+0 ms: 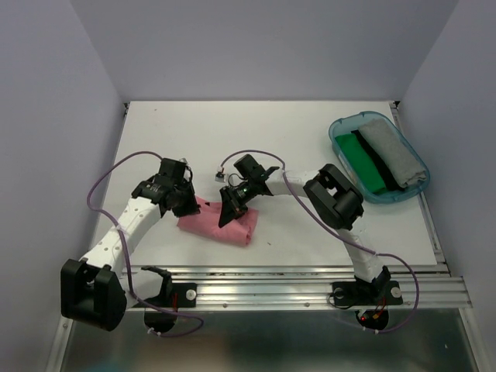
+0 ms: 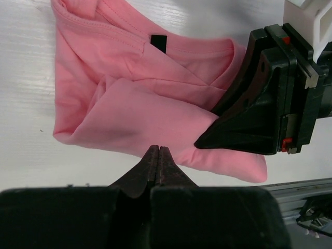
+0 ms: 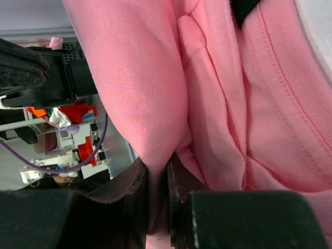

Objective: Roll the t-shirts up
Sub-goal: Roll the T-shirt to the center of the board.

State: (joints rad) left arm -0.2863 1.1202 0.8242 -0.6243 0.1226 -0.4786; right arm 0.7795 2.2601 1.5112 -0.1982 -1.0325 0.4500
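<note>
A salmon-pink t-shirt [image 1: 215, 224] lies partly bundled on the white table near the front rail. In the left wrist view the t-shirt [image 2: 135, 104] shows its dark neck label [image 2: 158, 42] and loose folds. My left gripper [image 1: 188, 203] sits at the shirt's left side. Its tips [image 2: 158, 149] are pressed together at the cloth's near edge, and no cloth shows between them. From the right, my right gripper [image 1: 227, 218] is shut on a thick fold of the t-shirt [image 3: 223, 93]. That fold runs down between its fingers [image 3: 157, 171].
A translucent teal tub [image 1: 341, 125] stands at the back right of the table. It holds a green cloth [image 1: 364, 164] and a grey cloth [image 1: 394, 152]. The metal rail [image 1: 310, 283] runs along the table's near edge. Purple cables loop from both arms.
</note>
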